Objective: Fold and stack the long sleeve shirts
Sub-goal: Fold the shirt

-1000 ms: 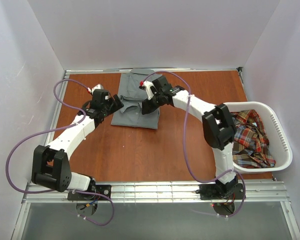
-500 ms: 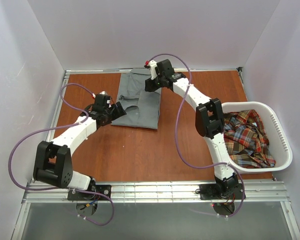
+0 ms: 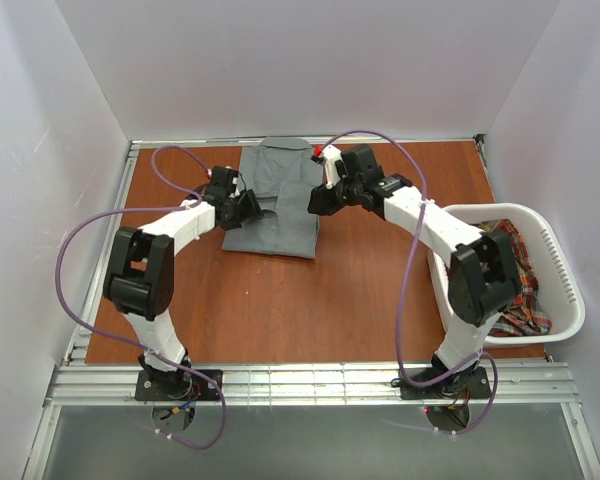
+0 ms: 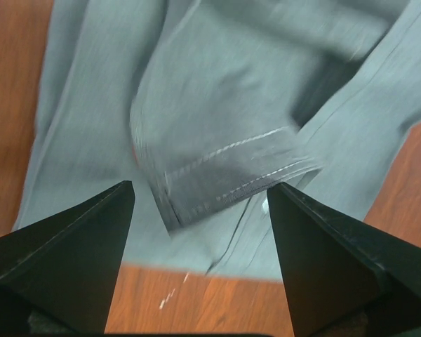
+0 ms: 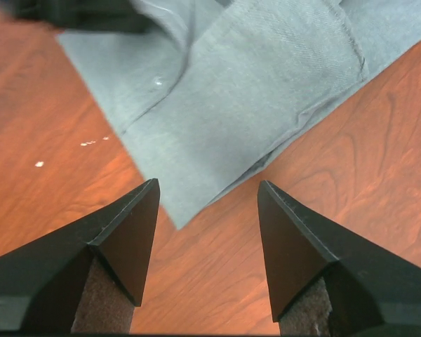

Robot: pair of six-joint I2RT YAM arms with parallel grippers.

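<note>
The plain mid-grey folded cloth shirt (image 3: 276, 215) lies flat at the far middle of the reddish-brown wooden table (image 3: 280, 300). Its long axis runs straight away from my bases, with the far end at the table's back edge and the wider near end squared off toward me. The red, navy and yellow plaid shirt (image 3: 528, 285) sits crumpled in the white slotted plastic laundry basket (image 3: 572, 300) at the right edge, well apart from the grey one.

My left gripper (image 3: 248, 208) hangs over the grey shirt's left side, fingers spread wide with nothing between them. In the left wrist view, the double-stitched hem of a folded-over flap slants below them. My right gripper (image 3: 320, 200) is at the shirt's right edge, fingers partly apart and gripping nothing, with a pointed corner of cloth below them on bare wood.

Open board lies on both sides and all along the near half. The grey weave looks fine and matte, the wood smooth and grained
</note>
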